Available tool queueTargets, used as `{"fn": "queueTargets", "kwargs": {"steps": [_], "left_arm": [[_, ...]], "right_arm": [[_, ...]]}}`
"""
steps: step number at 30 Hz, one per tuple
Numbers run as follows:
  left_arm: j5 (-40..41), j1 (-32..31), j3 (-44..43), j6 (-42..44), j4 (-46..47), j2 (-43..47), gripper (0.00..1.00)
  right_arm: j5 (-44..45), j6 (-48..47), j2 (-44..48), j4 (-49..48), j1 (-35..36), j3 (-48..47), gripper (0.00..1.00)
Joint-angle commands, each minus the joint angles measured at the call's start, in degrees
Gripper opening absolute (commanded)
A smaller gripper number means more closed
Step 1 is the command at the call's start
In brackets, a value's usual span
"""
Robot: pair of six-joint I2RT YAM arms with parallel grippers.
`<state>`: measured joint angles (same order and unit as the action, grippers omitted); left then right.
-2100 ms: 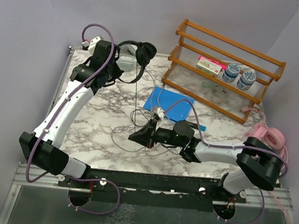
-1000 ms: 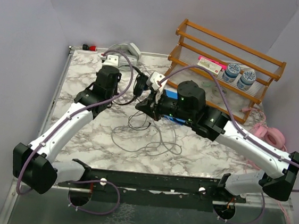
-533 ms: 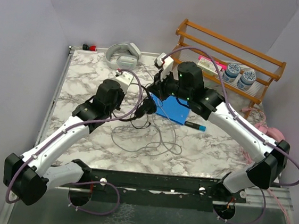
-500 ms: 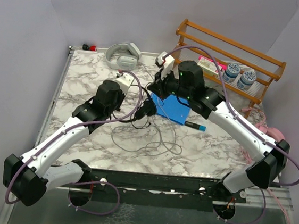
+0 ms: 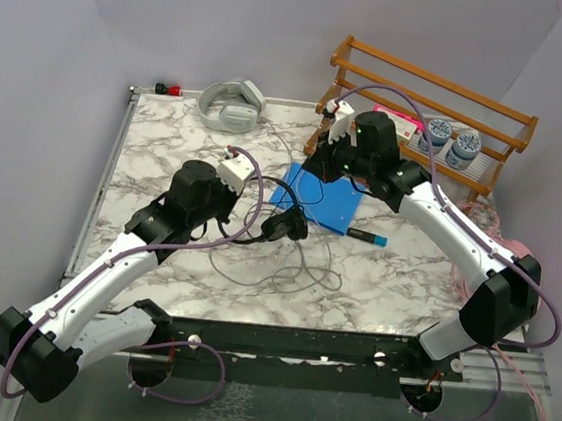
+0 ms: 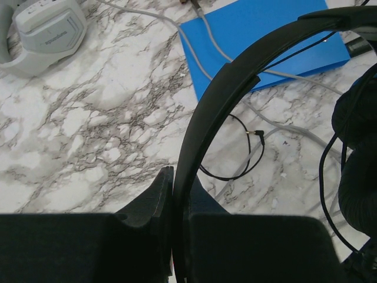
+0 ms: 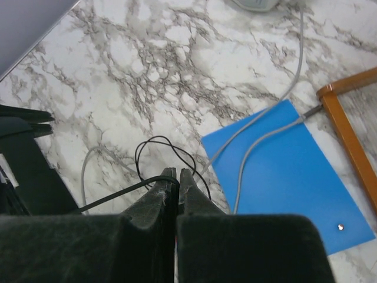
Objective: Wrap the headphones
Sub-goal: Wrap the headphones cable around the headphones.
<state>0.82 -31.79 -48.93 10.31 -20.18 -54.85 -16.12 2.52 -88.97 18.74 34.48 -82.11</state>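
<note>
Since the earlier frame, the right tool [image 7: 177,175] has been drawn back toward the wooden rack [image 5: 424,95] and is closed on the thin black cable [image 7: 118,193]. The left tool [image 6: 172,177] is clamped on the headband of the black headphones [image 5: 285,226], which are positioned mid-table [image 5: 167,148], just beside the blue sheet [image 5: 324,200].

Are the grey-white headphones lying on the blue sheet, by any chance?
No, the grey-white headphones lie on the marble tabletop at its far edge, apart from the blue sheet.
</note>
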Motion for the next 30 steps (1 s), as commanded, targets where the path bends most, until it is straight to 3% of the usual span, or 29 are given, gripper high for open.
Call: {"fn": "queueTargets", "kwargs": {"steps": [1,8,16,20,24,27,30], "left_arm": [[-7.65,-0.29,-0.12,-2.81,0.06,1.53,0.0],[-8.01,-0.25,-4.0,-14.04,-1.19,-2.98,0.0],[-14.39,-0.2,-9.92,-24.51,-0.03,-5.25,0.0],[-11.62,-0.18,-11.72,-24.63,-1.15,-4.86,0.0],[-6.37,-0.2,-10.6,-20.81,-2.7,-4.92,0.0],[2.5,-0.2,-10.22,-19.18,-5.04,-7.13,0.0],[12.43,-0.2,-10.83,-20.02,-6.38,-10.01,0.0]], "right_arm": [[0.91,5.0,2.8,-6.86,-4.15,5.79,0.02],[2.79,7.14,7.48,-17.44,-4.77,17.75,0.04],[1.72,10.06,9.88,-29.89,-4.77,28.52,0.06],[0.09,10.77,11.75,-34.14,-4.77,31.72,0.08],[1.31,8.84,14.34,-32.47,-4.77,30.15,0.08],[1.12,7.37,18.14,-31.99,-4.77,29.05,0.08],[-3.43,5.84,22.39,-33.18,-4.77,29.98,0.16]]}}
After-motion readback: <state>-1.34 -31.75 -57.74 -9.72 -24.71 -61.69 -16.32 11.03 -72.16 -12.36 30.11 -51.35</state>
